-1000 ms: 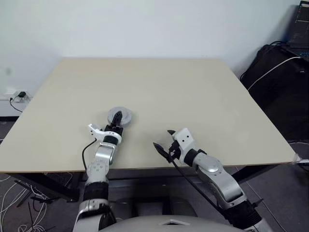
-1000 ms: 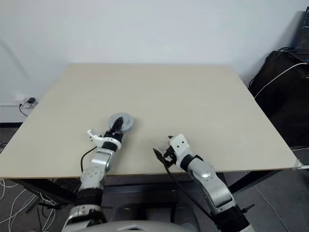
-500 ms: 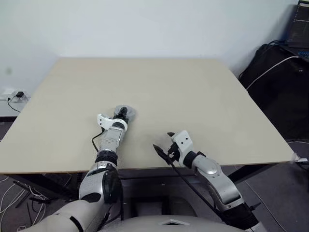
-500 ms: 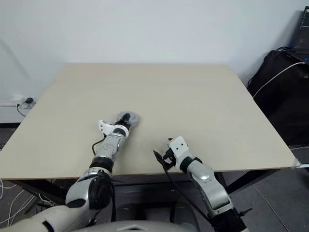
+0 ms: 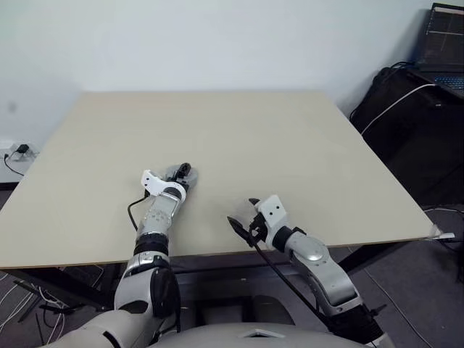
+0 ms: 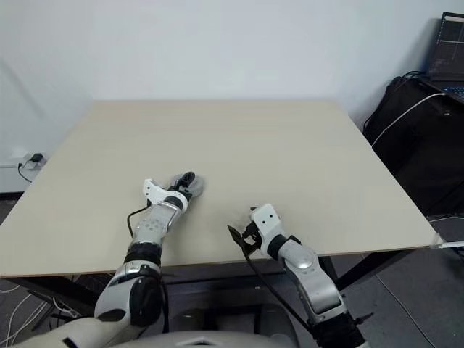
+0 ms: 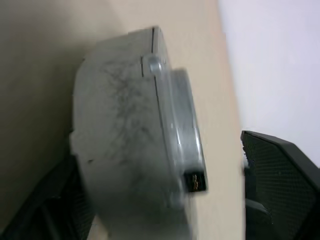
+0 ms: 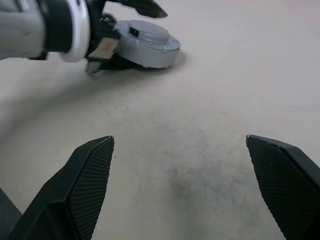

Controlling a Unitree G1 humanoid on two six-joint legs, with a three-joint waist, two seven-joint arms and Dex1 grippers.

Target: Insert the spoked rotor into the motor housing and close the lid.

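Left wrist view has the grey lid (image 7: 135, 125), closed on the motor housing, lying on the tabletop (image 5: 290, 145) between the fingers of the left claw (image 8: 120, 25), which a second ago pinched it and now stand spread apart. Right claw (image 8: 180, 185), wide apart and empty, hovers well short of it, unmoved.

Even soft light, no glare; head views sharp. Left wrist view blurry, lid (image 7: 130, 135) smeared.
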